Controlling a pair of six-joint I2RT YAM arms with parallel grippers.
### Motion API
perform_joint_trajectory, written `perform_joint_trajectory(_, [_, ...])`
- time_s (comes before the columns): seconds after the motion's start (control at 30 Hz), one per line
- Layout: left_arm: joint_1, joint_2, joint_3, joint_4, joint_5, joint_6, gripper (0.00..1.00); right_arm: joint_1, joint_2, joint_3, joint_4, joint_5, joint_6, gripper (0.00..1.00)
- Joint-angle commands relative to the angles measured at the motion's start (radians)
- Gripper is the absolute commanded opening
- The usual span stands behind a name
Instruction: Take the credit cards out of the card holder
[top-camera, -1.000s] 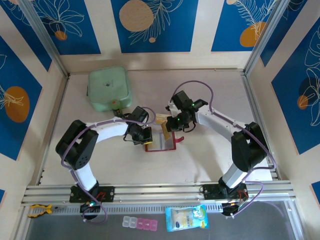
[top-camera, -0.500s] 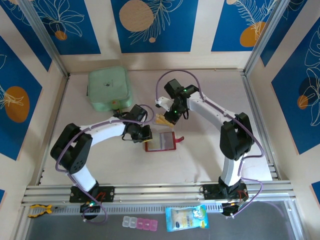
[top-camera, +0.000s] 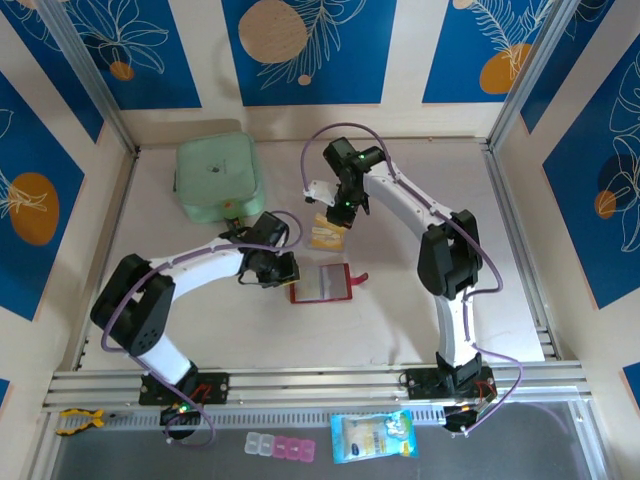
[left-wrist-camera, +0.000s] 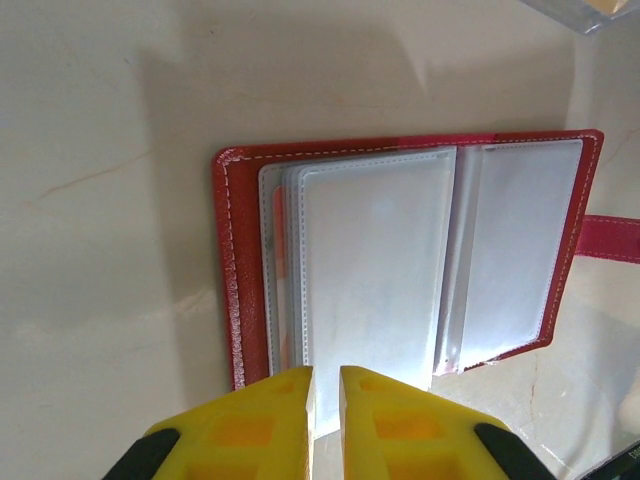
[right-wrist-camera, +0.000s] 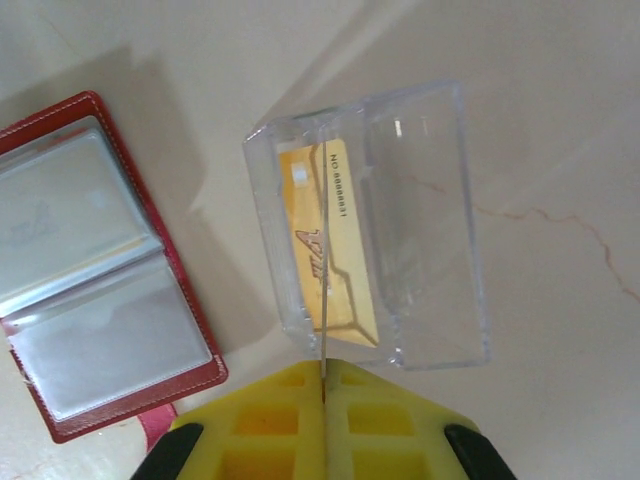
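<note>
Two cards showed at the right wrist. A yellow card (right-wrist-camera: 350, 270) lay flat inside a clear box (right-wrist-camera: 425, 220), and a credit card (right-wrist-camera: 324, 190), seen edge-on as a thin line, was clenched between the yellow fingers of the right gripper (right-wrist-camera: 325, 378) and stood over the box. On the yellow card we read "NO 8888" followed by more digits we could not be sure of, and below that a slanted brown logo. The held card's edge cut across the logo, so we could not read it. The card holder (left-wrist-camera: 232, 300) lay open on the pale table (top-camera: 400, 330), just beside the box, with its greyish clear pockets (left-wrist-camera: 370, 270) facing up and its snap tab (left-wrist-camera: 612, 240) sticking out to one side. A faint mark in one pocket was too blurred to read. The left gripper (left-wrist-camera: 325, 390) sat at the holder's left edge, covering part of the red border. Its jaws stood a narrow slit apart, and we could not tell whether they pinched a sleeve. From above, the right arm hid part of the box. A pale green container (top-camera: 218, 178) sat at the far left corner, well apart from the holder. Off the table, past the arm bases, lay a blue and yellow packet (top-camera: 372, 436) with print too small to read, a pill organiser (top-camera: 280, 446) and a yellow clamp (top-camera: 78, 418).
</note>
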Motion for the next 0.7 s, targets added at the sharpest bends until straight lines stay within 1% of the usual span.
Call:
perform_joint_trajectory(0.0, [0.014,-0.025,-0.017,-0.023,-0.02,0.003,0.15,-0.007,0.037,0.056,-0.055,-0.041,-0.06,0.0])
perform_joint_trajectory(0.2, [0.021,-0.028,-0.025,-0.023,-0.02,0.002,0.15,-0.016,0.086,0.094,-0.084,-0.06,-0.095,0.0])
perform_joint_trajectory(0.67, [0.031,-0.027,-0.033,-0.021,-0.018,0.001,0.16,-0.028,0.144,0.081,-0.105,-0.125,-0.16,0.0])
